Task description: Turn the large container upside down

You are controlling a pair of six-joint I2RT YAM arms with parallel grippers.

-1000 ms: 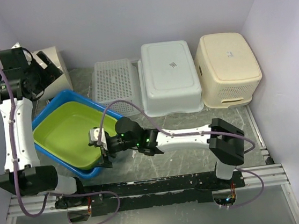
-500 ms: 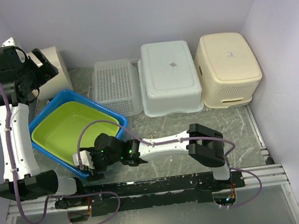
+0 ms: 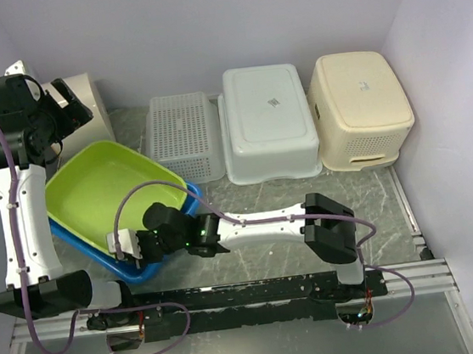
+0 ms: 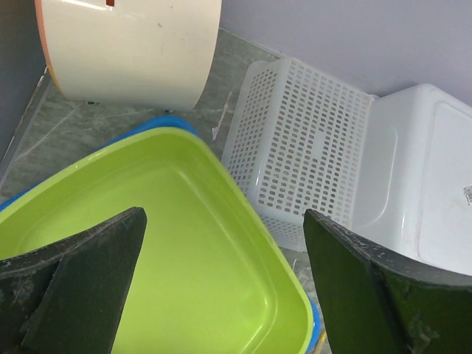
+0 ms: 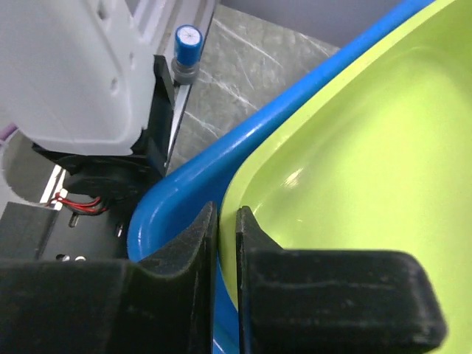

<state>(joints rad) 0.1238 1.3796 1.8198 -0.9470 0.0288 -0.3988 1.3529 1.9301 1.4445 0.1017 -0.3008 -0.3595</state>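
The large container [image 3: 101, 192], a glossy lime-green plastic tub with rounded corners, sits nested in a blue tub [image 5: 192, 181] of the same shape at the left of the marbled grey table [image 3: 264, 195]. The right gripper [image 5: 221, 221] has its flat black jaws pinched tight on the thin rim at the nested tubs' near corner. The left gripper [image 4: 223, 221] hangs above the far side with its rough dark fingers spread wide, holding nothing.

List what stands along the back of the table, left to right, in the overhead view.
Round cream container → white perforated basket → white tub → cream basket.
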